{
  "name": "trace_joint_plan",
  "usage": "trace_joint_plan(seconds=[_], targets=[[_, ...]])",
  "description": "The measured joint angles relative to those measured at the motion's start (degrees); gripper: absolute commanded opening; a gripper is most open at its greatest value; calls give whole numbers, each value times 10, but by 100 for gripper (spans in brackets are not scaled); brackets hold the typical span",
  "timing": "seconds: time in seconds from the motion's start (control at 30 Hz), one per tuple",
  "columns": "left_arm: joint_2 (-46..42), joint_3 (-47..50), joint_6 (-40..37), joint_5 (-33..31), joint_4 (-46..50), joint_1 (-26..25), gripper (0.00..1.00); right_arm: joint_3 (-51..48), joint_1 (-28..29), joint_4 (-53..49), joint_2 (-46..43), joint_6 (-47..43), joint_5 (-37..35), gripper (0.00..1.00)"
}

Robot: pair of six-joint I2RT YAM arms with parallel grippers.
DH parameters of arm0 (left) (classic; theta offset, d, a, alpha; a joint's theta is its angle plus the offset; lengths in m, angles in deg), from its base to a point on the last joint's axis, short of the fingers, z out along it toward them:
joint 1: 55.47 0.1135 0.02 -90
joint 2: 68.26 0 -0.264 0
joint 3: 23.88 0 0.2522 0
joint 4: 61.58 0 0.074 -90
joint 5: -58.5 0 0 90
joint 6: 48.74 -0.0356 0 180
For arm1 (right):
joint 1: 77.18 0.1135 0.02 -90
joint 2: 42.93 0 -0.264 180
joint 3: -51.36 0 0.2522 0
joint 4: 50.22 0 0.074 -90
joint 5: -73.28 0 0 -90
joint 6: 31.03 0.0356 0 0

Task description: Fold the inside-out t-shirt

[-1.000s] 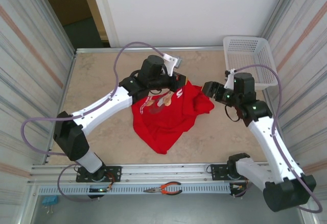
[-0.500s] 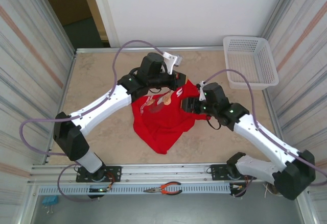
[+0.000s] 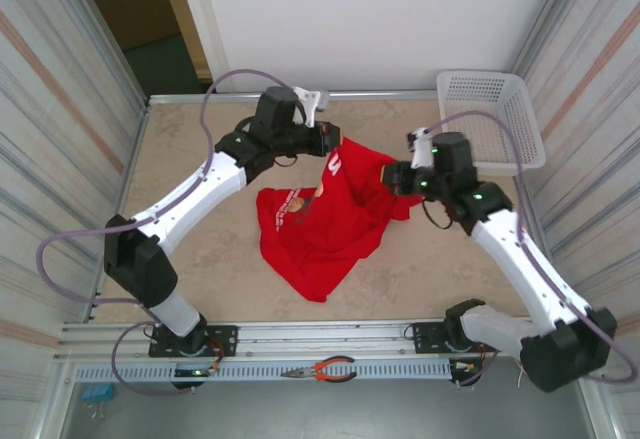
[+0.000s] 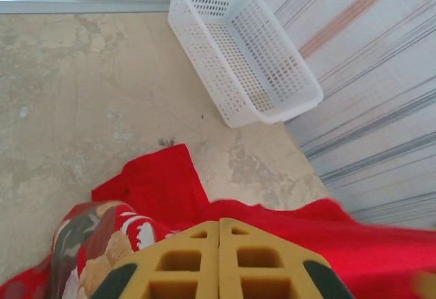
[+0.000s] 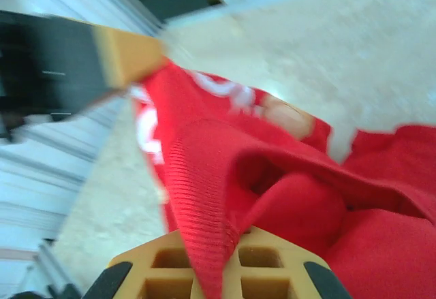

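The inside-out t-shirt (image 3: 320, 234) is bright red, crumpled in the middle of the table, with its far edge raised off the surface. My left gripper (image 3: 333, 149) is shut on that raised edge. In the left wrist view its yellow fingers (image 4: 219, 227) meet with red cloth (image 4: 157, 183) right at their tips. My right gripper (image 3: 393, 177) is shut on the shirt's right side. In the right wrist view a ribbed red band (image 5: 204, 197) runs between the fingers (image 5: 231, 244). The cloth stretches from there to the left gripper's yellow finger (image 5: 129, 54).
A white mesh basket (image 3: 490, 119) stands at the far right corner, seen also from the left wrist (image 4: 245, 47). Pliers (image 3: 325, 369) with orange handles lie on the rail in front of the table. Corrugated walls close in both sides.
My right gripper reached in onto the shirt's right side, shut on it and pulled back to the right. The left gripper moved back and left, pulling the far edge.
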Motion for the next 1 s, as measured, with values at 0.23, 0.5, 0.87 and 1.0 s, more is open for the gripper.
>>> trace_joint_plan(seconds=[0.23,0.5,0.87,1.0], targets=[[-21,34,-7,-35,4,9,60,21,-28,-10,17,3,77,0],[-174,244,-11,-214,-61,-183,66,21,-28,-11,35,12,94,0],[-100,285,-9,-367,-121,-243,67,21,-28,-11,35,22,94,0],[-53,268,-11,-381,-121,-241,67,21,-28,-12,30,25,94,0]])
